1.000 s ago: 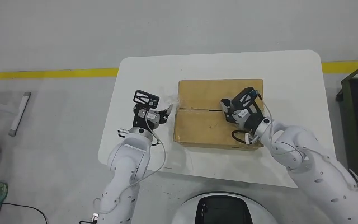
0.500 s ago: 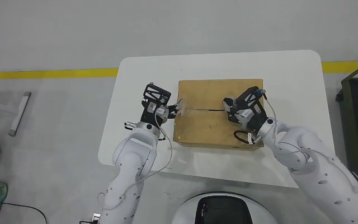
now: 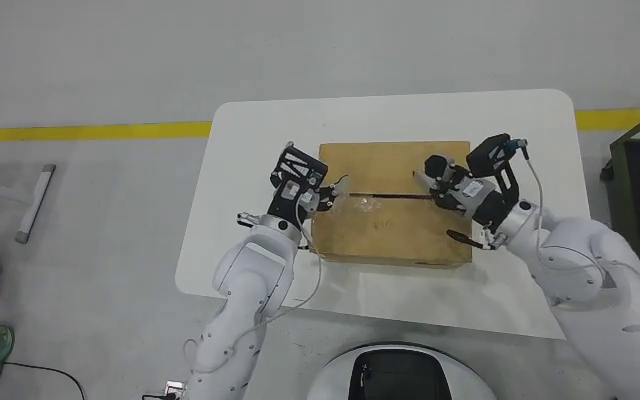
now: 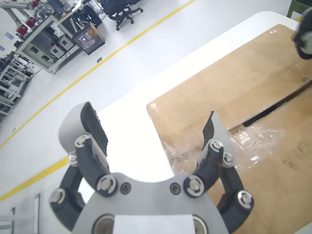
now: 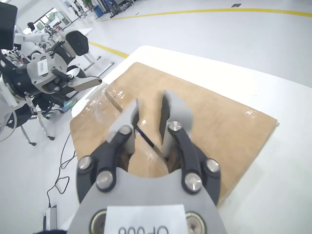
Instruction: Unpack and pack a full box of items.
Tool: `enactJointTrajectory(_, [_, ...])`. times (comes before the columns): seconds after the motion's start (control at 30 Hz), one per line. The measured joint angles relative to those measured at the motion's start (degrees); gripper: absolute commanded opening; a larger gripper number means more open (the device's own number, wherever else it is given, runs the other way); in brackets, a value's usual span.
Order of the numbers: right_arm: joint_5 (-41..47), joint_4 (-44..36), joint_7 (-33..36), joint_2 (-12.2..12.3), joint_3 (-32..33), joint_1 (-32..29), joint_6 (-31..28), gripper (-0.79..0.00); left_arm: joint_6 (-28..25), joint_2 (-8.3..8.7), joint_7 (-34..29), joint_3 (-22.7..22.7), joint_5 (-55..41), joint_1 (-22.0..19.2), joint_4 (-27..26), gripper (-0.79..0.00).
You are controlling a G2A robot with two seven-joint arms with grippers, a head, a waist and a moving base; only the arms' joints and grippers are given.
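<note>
A brown cardboard box lies flaps shut on the white table, with a dark seam running across its top. Clear tape is crumpled and lifted at the seam's left end. My left gripper hangs open at the box's left edge; in the left wrist view the gripper has one finger over the tape and the other over the table. My right gripper sits over the right part of the seam. Seen from the right wrist, this gripper is narrowly open astride the seam.
Bare table surface surrounds the box on all sides, widest at the right. A yellow floor line runs behind the table. A grey object lies on the floor far left, and a green rack stands at the right edge.
My left gripper has moved right from the bare table to the box's left edge. The right wrist has swung out to the right while its fingertips stayed near the seam.
</note>
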Motion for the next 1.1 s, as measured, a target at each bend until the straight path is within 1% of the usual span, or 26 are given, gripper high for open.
enactJointTrajectory(0.13, [-5.0,-1.6,3.7,0.9,1.5,-0.3,-9.1,-0.406,0.8,0.10,-0.5,-1.4,1.0,0.3,-1.1,0.000])
enactJointTrajectory(0.27, [-8.8,-2.6,5.7,1.4,0.2,-0.1,-16.8,-0.397,1.5,0.28,-1.4,-3.2,2.2,1.5,-2.7,0.000])
enactJointTrajectory(0.33, [-9.9,-3.0,6.2,1.5,-1.0,0.4,-18.8,-0.376,1.6,0.39,-2.1,-4.1,2.8,2.1,-3.6,0.000])
enactJointTrajectory(0.4, [-11.3,-3.1,7.0,1.5,-2.8,1.2,-20.0,-0.299,1.5,0.54,-2.9,-5.1,3.7,2.9,-4.6,0.000])
enactJointTrajectory(0.47, [-12.6,-2.8,7.8,1.4,-4.9,2.3,-20.7,-0.246,1.4,0.66,-3.8,-6.2,4.1,3.8,-5.6,0.000])
enactJointTrajectory(0.5, [-12.7,-2.4,7.8,1.3,-5.7,2.9,-20.5,-0.256,1.4,0.71,-4.1,-6.6,4.1,4.1,-6.0,0.000])
enactJointTrajectory(0.63, [-13.0,0.3,8.6,0.9,-9.6,6.0,-18.4,-0.382,1.1,0.87,-5.2,-7.9,4.6,5.6,-7.4,0.000])
enactJointTrajectory(0.77, [-13.6,3.3,8.8,0.3,-13.3,9.7,-16.3,-0.413,1.2,0.94,-5.7,-8.6,4.9,7.0,-8.3,0.000])
enactJointTrajectory(0.9, [-11.8,5.2,8.9,-0.2,-15.2,12.1,-14.0,-0.496,1.0,0.97,-5.9,-8.7,5.4,7.8,-8.9,0.000])
enactJointTrajectory(1.0, [-11.3,6.7,10.7,-0.5,-16.6,13.8,-12.7,-0.545,1.2,0.95,-6.0,-8.7,5.5,8.2,-9.2,0.000])
enactJointTrajectory(1.07, [-11.5,7.6,11.9,-0.6,-17.3,15.1,-12.1,-0.720,1.3,0.93,-6.1,-8.6,5.5,8.3,-9.3,0.000])
enactJointTrajectory(1.1, [-11.2,7.9,12.0,-0.7,-17.5,15.4,-11.7,-0.785,1.3,0.92,-6.1,-8.6,5.6,8.3,-9.3,0.000])
